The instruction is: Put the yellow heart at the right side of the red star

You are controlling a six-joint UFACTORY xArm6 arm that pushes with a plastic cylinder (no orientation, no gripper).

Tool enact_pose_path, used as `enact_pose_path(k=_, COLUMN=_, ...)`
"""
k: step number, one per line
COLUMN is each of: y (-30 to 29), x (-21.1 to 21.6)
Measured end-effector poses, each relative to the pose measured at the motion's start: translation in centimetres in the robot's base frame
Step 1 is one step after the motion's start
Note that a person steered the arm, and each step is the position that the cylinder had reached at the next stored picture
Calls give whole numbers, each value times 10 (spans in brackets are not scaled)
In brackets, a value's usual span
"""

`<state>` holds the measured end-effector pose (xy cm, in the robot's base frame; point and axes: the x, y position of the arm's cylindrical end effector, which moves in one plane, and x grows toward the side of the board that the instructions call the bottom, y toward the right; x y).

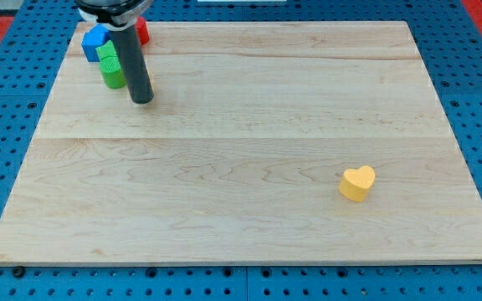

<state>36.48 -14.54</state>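
The yellow heart (pixel 357 183) lies alone on the wooden board at the view's lower right. A red block (pixel 141 32), partly hidden behind the rod so its shape is unclear, sits at the view's top left. My tip (pixel 142 99) rests on the board just right of and below the green blocks, far to the left of and above the yellow heart.
A blue block (pixel 95 41) and two green blocks (pixel 110 65) cluster at the board's top left, beside the rod. The wooden board (pixel 249 226) lies on a blue perforated table; its edges run close to the view's borders.
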Motion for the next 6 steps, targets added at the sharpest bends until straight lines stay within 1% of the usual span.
enact_pose_path(k=1, y=2, x=-19)
enact_pose_path(k=3, y=166, x=91)
enact_pose_path(k=4, y=276, x=91)
enact_pose_path(k=5, y=353, x=119)
enact_pose_path(k=6, y=370, x=162)
